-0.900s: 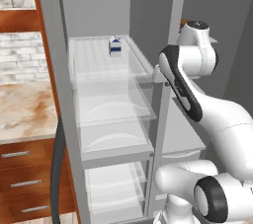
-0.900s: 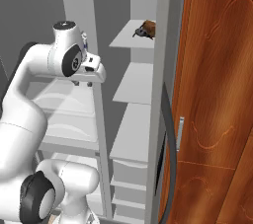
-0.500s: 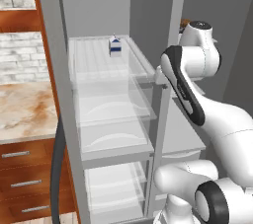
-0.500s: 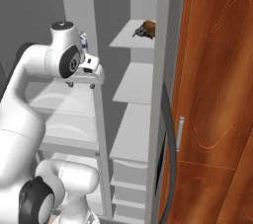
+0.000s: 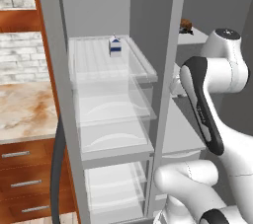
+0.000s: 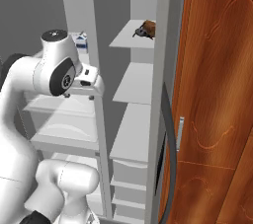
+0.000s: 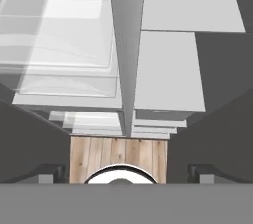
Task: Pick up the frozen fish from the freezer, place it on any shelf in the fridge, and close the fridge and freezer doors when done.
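Observation:
The frozen fish (image 6: 146,29), small and brown, lies on the top shelf of the right-hand compartment (image 5: 186,24). My gripper (image 6: 79,95) hangs in front of the centre divider, well below and to the left of the fish, pointing down. In the hand view the gripper (image 7: 126,173) is open, its two dark fingertips (image 7: 47,173) wide apart with nothing between them, above the wooden floor. Both doors stand open: the right grey door (image 6: 212,94) and the left door's edge (image 5: 47,45).
A blue and white milk carton (image 5: 115,47) stands on the top glass shelf of the left compartment (image 6: 81,42). Clear drawers (image 5: 116,114) sit below it. Solid grey shelves (image 6: 138,82) stack under the fish. A marble counter with wooden drawers (image 5: 24,114) is at left.
My arm has shifted slightly in front of the divider. The fish and the milk carton have not moved.

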